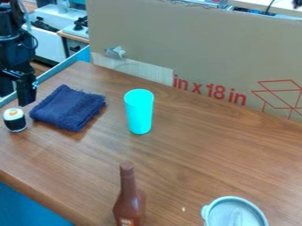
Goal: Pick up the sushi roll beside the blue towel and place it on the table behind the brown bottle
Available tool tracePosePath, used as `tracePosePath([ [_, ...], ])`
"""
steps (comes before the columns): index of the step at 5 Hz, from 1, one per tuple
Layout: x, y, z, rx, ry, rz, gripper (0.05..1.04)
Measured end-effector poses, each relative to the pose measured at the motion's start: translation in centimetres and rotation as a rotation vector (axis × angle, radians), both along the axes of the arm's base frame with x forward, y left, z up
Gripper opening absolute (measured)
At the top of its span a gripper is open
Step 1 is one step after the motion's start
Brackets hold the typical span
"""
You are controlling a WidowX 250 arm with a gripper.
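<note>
The black gripper (24,88) hangs at the upper left, over the table's left edge, close to the folded dark blue cloth (69,107). Just below it stands a small sushi-like piece (15,119) with a black band and a white top with orange. A turquoise cup (139,111) is upright right of the cloth. Toward the front stands a brown bottle (129,198), and a light grey lidded container or bowl (235,212) lies at the bottom right.
A wooden table (194,154) spans the view. Along its back stands a large cardboard panel (206,48) with red print. A blue rim (56,70) runs by the upper left edge, with white toy kitchen parts behind it.
</note>
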State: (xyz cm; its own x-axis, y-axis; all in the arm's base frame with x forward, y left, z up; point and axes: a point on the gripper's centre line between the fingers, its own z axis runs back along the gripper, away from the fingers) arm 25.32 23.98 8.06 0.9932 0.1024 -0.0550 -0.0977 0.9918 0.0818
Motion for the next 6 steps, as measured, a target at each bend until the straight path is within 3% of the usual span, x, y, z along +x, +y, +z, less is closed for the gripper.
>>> tracePosePath([
  [1, 0.0, 1.2, -0.5, 0.015, 0.015, 0.022, 1.001],
  [2, -0.6, 1.7, -2.0, 0.008, 0.068, 0.036, 1.001],
  [4, -1.5, 0.3, -3.0, -0.076, 0.109, -0.049, 1.001],
  [6, -2.4, 0.7, -5.6, -0.06, 0.18, -0.025, 0.995],
])
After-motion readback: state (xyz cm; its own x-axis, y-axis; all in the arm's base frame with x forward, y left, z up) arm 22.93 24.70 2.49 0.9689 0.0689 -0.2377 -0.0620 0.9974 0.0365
